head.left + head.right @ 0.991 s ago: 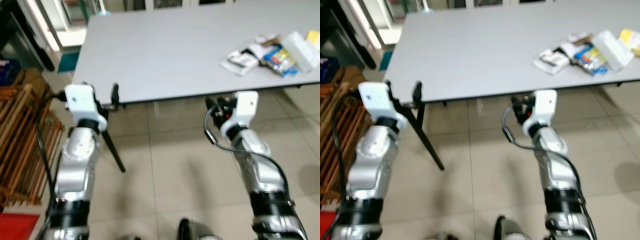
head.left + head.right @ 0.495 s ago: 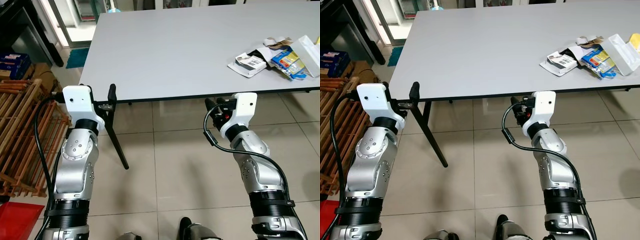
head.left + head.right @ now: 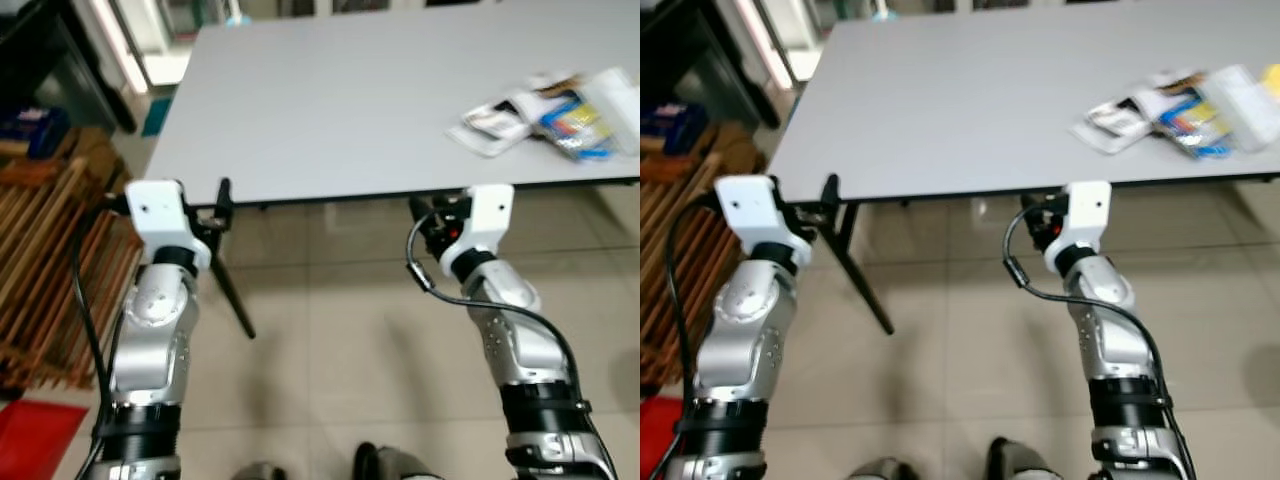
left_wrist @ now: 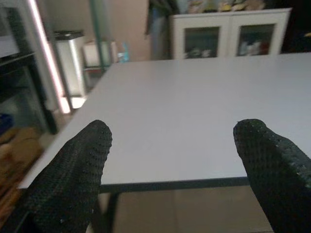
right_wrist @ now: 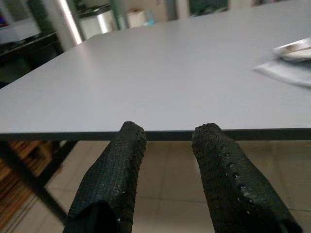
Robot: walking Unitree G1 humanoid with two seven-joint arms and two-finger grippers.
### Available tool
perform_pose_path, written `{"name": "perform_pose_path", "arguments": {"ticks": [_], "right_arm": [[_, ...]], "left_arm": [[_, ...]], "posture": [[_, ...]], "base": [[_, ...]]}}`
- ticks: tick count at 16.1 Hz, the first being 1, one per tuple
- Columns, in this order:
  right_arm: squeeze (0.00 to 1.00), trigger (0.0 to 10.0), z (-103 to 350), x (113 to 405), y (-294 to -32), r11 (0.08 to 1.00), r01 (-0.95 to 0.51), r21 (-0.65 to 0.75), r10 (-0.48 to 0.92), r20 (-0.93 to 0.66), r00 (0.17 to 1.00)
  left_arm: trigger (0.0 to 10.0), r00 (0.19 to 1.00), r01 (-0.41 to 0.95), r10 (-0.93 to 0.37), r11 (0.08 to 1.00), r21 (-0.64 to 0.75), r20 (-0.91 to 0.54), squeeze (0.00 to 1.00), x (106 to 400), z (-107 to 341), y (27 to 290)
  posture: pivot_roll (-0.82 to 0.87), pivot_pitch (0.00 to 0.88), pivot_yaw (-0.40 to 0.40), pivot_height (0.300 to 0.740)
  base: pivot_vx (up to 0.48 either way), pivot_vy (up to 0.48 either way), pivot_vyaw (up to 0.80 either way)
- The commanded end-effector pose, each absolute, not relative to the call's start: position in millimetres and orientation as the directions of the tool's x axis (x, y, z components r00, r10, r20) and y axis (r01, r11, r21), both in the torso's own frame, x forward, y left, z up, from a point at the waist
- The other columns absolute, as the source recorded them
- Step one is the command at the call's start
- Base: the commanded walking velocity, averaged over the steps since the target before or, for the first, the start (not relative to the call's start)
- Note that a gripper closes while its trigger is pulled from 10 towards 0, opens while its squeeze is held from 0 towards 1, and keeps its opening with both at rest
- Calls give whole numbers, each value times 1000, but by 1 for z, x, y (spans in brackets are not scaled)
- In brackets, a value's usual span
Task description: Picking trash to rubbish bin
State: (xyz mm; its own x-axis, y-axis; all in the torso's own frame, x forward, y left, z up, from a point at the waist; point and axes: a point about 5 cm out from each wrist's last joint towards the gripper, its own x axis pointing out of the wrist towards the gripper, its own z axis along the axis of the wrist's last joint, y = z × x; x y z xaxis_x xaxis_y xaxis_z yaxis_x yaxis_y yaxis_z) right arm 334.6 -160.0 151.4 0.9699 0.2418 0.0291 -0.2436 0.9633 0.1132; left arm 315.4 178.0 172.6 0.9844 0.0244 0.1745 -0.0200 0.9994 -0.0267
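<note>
The trash (image 3: 548,112), a loose cluster of wrappers and packets, is lying near the front right edge of the grey surface (image 3: 350,100). Nothing is touching it. The right end effector (image 5: 167,145) is hovering just in front of the surface's front edge, left of the trash and well apart from it, its fingers (image 5: 116,179) sitting a narrow gap apart and gripping nothing. The left end effector (image 4: 170,160) is hanging before the near left corner, fingers (image 4: 73,174) spread wide and empty. A wooden rack (image 3: 40,270) is standing on the tiled floor (image 3: 340,330) at far left.
</note>
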Motion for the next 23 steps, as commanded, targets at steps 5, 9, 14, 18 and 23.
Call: {"name": "perform_pose_path", "arguments": {"ticks": [5,9,14,18,23], "right_arm": [[0,10000,152,334,-157,961,-249,119,248,28,968],[0,10000,152,333,-157,961,-250,116,249,27,968],[0,10000,152,334,-156,961,-251,113,250,28,968],[0,10000,151,334,-157,962,-251,110,249,27,968],[0,10000,151,334,-157,962,-249,109,248,25,968]], "left_arm": [[10000,988,-41,45,999,-27,151,0,314,169,185],[10000,988,-39,42,999,-28,149,0,314,168,184],[10000,988,-38,42,999,-25,150,0,314,168,185],[10000,988,-38,42,999,-26,148,0,315,168,185],[10000,986,-34,45,997,-68,158,0,315,169,186]], "posture": [[-148,152,72,740],[-148,153,71,740],[-147,148,72,740],[-146,143,72,740],[-145,141,74,740]], "base": [[0,-382,0],[0,-381,0],[0,-376,0],[0,-363,0],[0,0,0]]}}
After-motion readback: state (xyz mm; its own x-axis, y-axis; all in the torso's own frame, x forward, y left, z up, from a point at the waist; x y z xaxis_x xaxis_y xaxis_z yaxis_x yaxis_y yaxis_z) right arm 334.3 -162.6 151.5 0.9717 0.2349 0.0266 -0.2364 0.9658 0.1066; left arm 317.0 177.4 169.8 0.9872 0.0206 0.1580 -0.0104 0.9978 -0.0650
